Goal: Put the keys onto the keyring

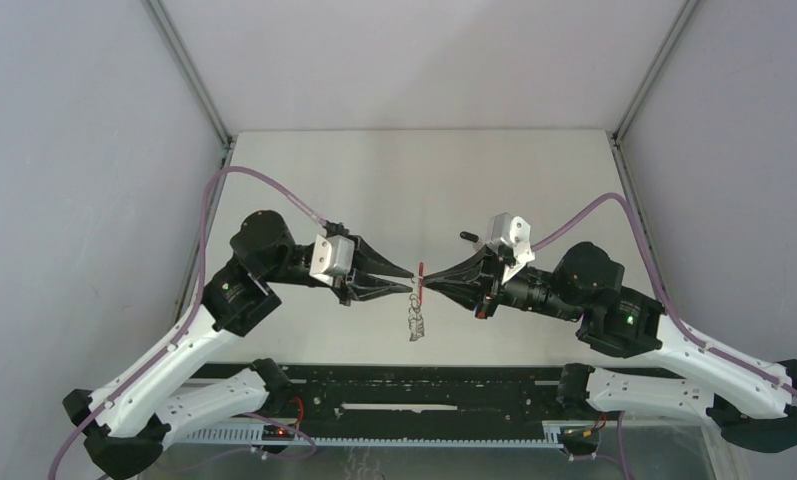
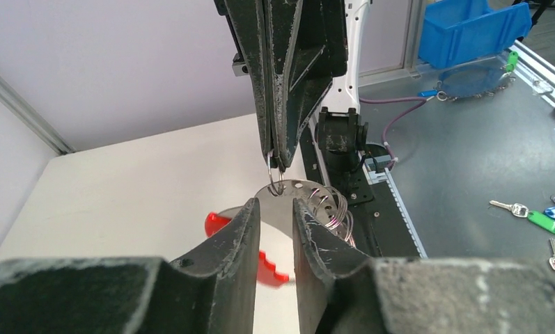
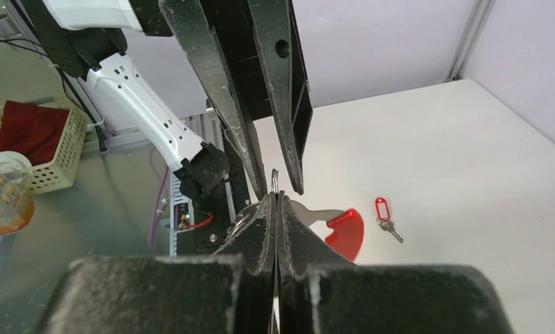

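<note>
Above the pale surface (image 1: 374,180), we see the left tool (image 1: 411,282) reach in from the left with its fingers (image 2: 239,236) apart. Through the gap the silver part of the keyring (image 2: 216,223) shows. Its red arc runs out of sight behind the left finger, so we cannot tell whether the fingers press on it or only straddle it.

The keyring is up off the surface, between the two tool tips. Its row of small loops (image 2: 332,205) bunches on the side nearer the arm bases, tangled and hard to count.

The right tool (image 1: 431,283) meets it from the right, fingers together and clamped on one small metal ring (image 3: 274,178). We cannot make out how that ring joins the rest.

Further left, the key with the red tag (image 3: 384,214) lies flat on the surface, well apart from both tools. We see it only from the right wrist, and its blade is too small to read.
</note>
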